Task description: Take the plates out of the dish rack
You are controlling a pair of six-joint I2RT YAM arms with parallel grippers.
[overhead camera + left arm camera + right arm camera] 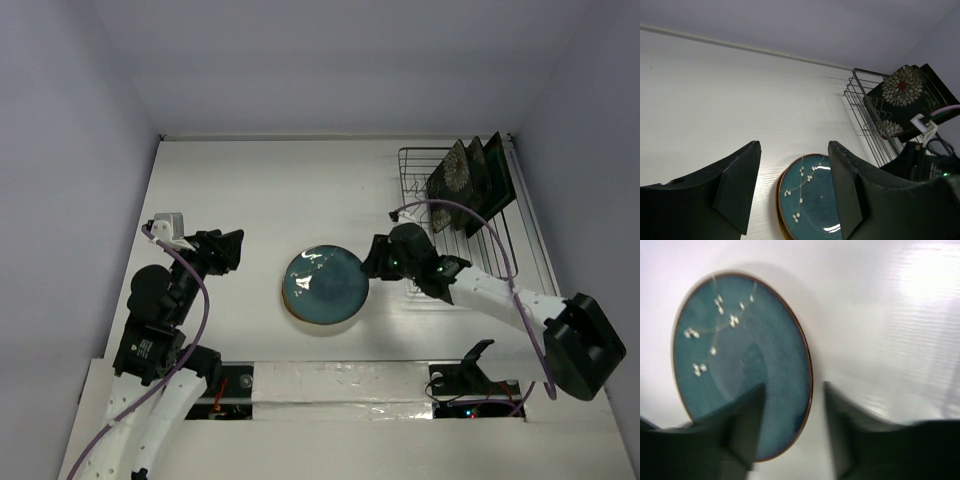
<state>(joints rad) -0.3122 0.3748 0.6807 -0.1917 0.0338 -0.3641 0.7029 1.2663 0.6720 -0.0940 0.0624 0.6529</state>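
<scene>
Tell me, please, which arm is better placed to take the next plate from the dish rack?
Right, probably. The dish rack holding the square plates stands on its side, nearer the open right claw than the left claw.

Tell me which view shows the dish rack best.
Top external: nearly the whole dish rack shows at far right, plates standing in it. Left wrist catches one end, partly behind the right arm. Right wrist misses it.

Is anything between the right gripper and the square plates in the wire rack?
Nothing visible does. Only bare white table separates the open right gripper from the dark wire dish rack holding square black flowered plates. The round teal plate lies opposite.
</scene>
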